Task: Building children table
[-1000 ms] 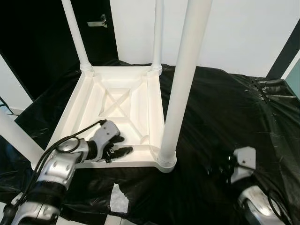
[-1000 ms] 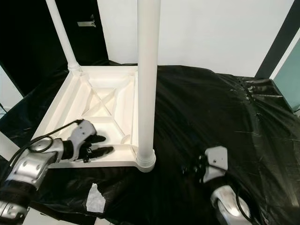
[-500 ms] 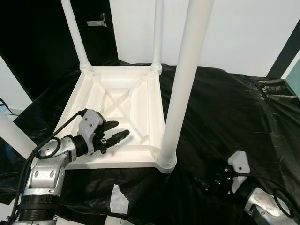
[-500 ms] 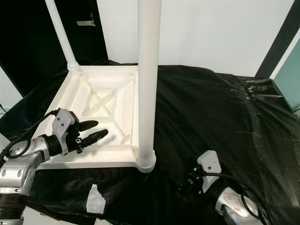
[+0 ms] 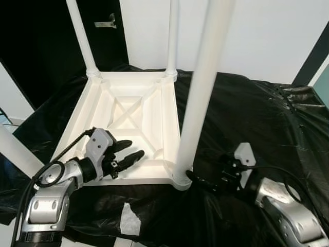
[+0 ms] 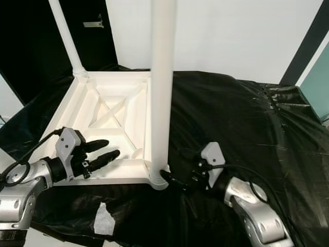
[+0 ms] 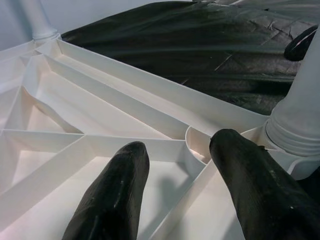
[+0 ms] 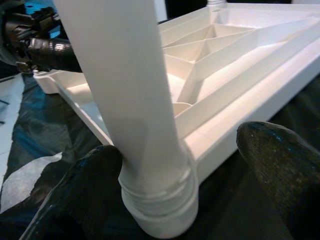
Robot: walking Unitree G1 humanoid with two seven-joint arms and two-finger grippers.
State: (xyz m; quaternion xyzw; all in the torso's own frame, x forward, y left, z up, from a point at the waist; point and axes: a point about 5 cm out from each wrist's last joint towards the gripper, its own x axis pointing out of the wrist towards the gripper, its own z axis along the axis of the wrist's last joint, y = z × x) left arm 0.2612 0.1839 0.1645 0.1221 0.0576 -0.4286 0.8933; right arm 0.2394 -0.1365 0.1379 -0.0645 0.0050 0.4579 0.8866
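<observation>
Right gripper (image 6: 172, 180) has advanced to the near table leg (image 5: 198, 103), fingers spread beside its base. Left gripper (image 5: 126, 154) hovers parted over the upturned tabletop (image 5: 128, 110); leg tops cut off.

You've got one upturned table (image 5: 131, 110), four white legs (image 5: 200, 92) standing on it, and two grippers (image 5: 126, 154).

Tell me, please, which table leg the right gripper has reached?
The near right-hand leg: the right gripper has its open fingers at its base, while the two far legs stand untouched.
</observation>
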